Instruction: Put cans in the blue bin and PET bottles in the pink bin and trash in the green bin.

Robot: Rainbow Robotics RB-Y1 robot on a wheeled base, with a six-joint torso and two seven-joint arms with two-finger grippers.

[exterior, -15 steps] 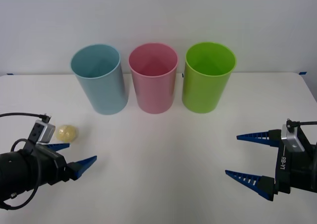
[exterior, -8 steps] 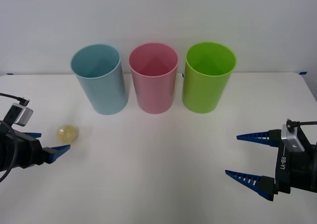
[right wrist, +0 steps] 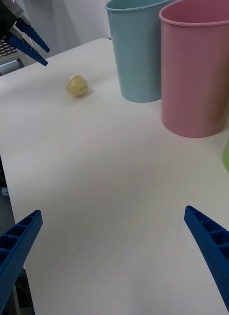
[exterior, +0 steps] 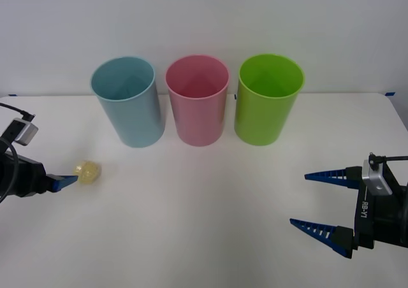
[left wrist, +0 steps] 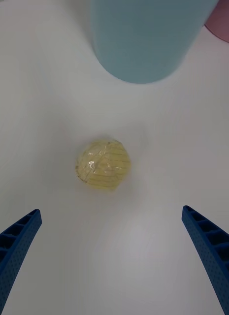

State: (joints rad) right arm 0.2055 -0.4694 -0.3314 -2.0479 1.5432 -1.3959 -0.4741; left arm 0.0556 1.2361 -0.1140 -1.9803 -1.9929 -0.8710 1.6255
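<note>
Trash: on the bench, before the blue bin.
Left hand: spread, near the trash.
Right hand: spread, well apart.

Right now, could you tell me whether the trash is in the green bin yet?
Not yet: the trash lies on the table before the open left hand, far from the green bin.

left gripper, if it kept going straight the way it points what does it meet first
Most likely the trash, which lies on the table just ahead of the open left gripper, centred between its fingers; the blue bin stands farther on.
</note>
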